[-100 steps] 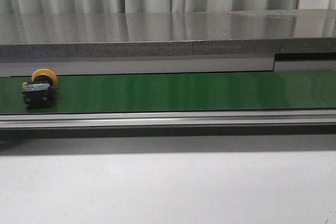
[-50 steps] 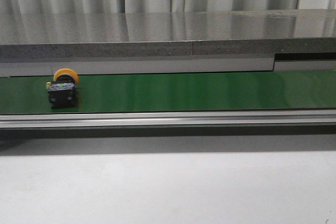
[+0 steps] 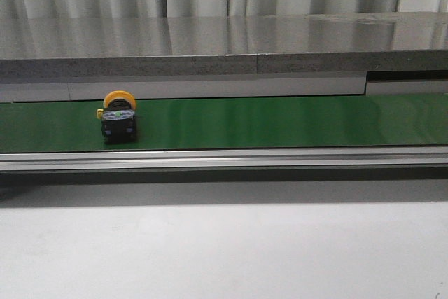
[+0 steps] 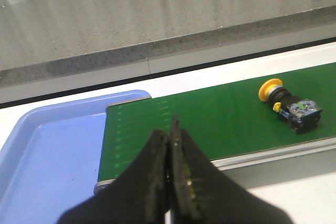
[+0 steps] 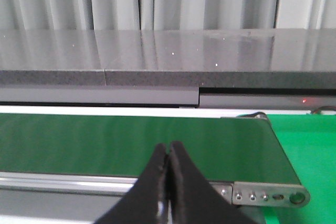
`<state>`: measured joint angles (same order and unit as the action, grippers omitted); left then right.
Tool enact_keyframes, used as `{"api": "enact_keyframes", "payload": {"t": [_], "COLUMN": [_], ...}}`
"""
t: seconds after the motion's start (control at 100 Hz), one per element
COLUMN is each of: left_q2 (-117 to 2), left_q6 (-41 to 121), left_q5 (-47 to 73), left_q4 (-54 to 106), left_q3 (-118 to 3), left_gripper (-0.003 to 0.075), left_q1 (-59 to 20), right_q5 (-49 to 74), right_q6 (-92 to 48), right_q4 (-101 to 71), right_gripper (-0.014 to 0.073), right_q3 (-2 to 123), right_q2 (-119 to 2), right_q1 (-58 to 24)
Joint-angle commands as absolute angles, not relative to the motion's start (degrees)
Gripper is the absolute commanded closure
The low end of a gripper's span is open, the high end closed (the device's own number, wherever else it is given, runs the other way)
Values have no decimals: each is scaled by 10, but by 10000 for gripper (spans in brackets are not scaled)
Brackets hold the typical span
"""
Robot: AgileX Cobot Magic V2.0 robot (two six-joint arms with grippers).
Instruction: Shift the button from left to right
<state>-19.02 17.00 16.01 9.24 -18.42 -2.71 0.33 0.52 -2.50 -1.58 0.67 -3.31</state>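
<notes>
Sitting on the green belt [image 3: 280, 122] right now is the button [image 3: 118, 117], over toward the left part of it, lying on its side. In the front view the yellow head points to the far edge of the belt and the black body to the near edge, so the long axis runs across the belt, not along it.

The left end effector [image 4: 169, 145] is clearly the nearer one: its wrist view has the button [image 4: 290, 104] ahead and off to one side, well apart from the fingertips, with a blue tray [image 4: 47, 145] at the belt's end. The right wrist view shows only bare belt and its far-right end, no button at all.

Both end effectors are pressed together, fingers touching, holding nothing. The right end effector [image 5: 168, 161] is held back in front of the near rail. My guess is whichever arm goes for it needs to spread first and come in square to that cross-belt axis.
</notes>
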Motion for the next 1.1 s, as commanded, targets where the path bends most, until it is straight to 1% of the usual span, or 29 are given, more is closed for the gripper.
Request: {"api": "enact_keyframes", "payload": {"t": [0.0,0.12,0.24,0.47,0.85,0.97,1.09], "left_q2": [-194,-194,-194,-194,-194,-194,-194], "left_q6": [168,168,168,168,168,168,168], "left_q5": [112,112,112,112,112,112,112], "left_q4": [101,101,101,101,101,101,101], "left_q3": [-200,-200,-200,-200,-200,-200,-200], "left_gripper": [739,739,739,739,739,739,739], "left_q1": [-32,-32,-32,-32,-32,-32,-32], "right_q5": [-61,-36,13,105,348,371,372], "right_q6": [6,6,6,6,6,6,6], "right_q4": [-18,-18,-18,-18,-26,-35,-36], "right_gripper": [662,662,662,662,662,662,658], "right_q3": [4,44,104,241,457,494,499], "right_q2": [13,-2,-49,-191,-451,-506,-537], "right_q1": [-33,-33,-33,-33,-33,-33,-33]}}
